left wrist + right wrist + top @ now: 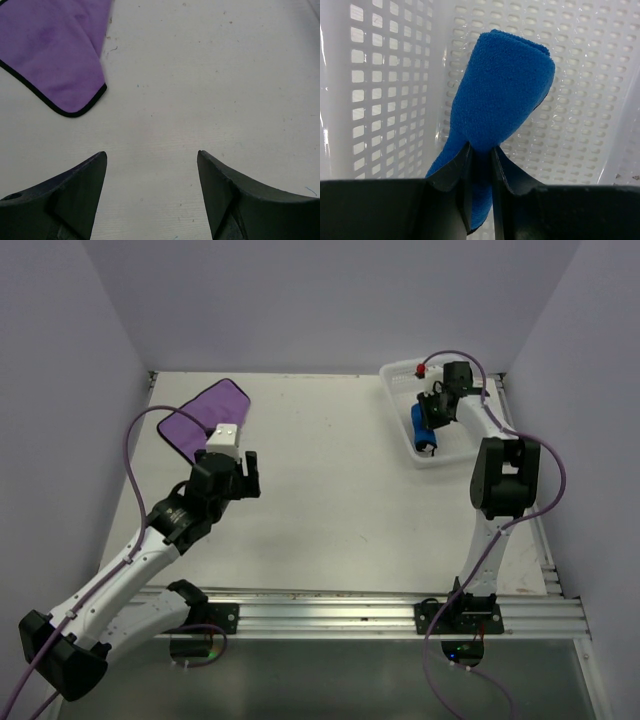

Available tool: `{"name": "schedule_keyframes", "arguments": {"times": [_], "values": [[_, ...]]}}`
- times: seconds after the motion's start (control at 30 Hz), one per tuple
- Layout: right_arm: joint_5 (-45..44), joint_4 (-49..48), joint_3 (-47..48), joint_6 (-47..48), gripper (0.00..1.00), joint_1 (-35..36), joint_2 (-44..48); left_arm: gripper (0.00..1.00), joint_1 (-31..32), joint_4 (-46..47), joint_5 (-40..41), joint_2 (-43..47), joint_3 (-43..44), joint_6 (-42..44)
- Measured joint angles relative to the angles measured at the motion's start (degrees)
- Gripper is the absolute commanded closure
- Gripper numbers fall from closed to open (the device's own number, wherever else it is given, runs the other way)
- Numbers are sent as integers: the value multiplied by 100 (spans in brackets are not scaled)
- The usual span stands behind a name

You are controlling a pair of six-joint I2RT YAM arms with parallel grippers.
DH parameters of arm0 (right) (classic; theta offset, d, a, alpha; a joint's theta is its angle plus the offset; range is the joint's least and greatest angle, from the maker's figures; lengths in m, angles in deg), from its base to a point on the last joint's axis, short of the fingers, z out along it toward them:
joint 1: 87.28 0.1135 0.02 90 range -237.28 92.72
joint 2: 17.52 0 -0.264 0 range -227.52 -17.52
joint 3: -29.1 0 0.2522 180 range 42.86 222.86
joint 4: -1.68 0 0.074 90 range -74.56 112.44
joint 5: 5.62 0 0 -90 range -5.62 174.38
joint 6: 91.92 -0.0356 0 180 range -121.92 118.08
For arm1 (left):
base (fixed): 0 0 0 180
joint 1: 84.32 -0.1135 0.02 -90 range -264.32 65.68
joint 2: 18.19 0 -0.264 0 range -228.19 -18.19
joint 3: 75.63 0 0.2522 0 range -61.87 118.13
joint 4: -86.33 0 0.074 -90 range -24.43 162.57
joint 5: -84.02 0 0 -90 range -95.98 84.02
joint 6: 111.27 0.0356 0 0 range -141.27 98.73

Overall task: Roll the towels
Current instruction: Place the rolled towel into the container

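1. Counting the towels, we find two: one purple towel [205, 418] and one blue towel [421, 428].
2. We see the purple towel lying spread out and unrolled on the counter [330, 510], in the upper left of the overhead view. A darker hem runs along its edge.
3. We find the blue towel in the upper right of the overhead view, inside the one white perforated basket [398, 373]. It is bunched into a thick, rounded fold rather than lying flat.
4. We count two arms, each with one pincer.
5. The left pincer [240, 478] sits over bare counter, just to the lower right of the purple towel in the overhead view. It is released, its jaws spread wide with nothing between them.
6. In the left wrist view we see one rounded corner of the purple towel in the upper left of the frame, apart from both dark fingers [75, 195] at the bottom edge.
7. The right pincer [480, 150] is clenched on the blue towel. Its two fingers pinch the towel around its middle, and the cloth widens above them toward the middle of the right wrist frame.
8. Behind the blue towel in that view we see the basket's perforated floor, with a slotted wall on the left.
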Motion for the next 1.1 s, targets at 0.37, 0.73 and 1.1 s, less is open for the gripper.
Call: {"name": "schedule_keyframes", "arguments": {"times": [0.37,0.73,1.1], "values": [[26,-83,-22,192,98,22,-166,23,-131,39,-136,0,0,7],[22,-79,-20,295,88,162,-304,22,-216,111,-275,0,-42,87],[-9,-52,26,293,79,205,-396,22,-254,127,-315,0,-57,92]]}}
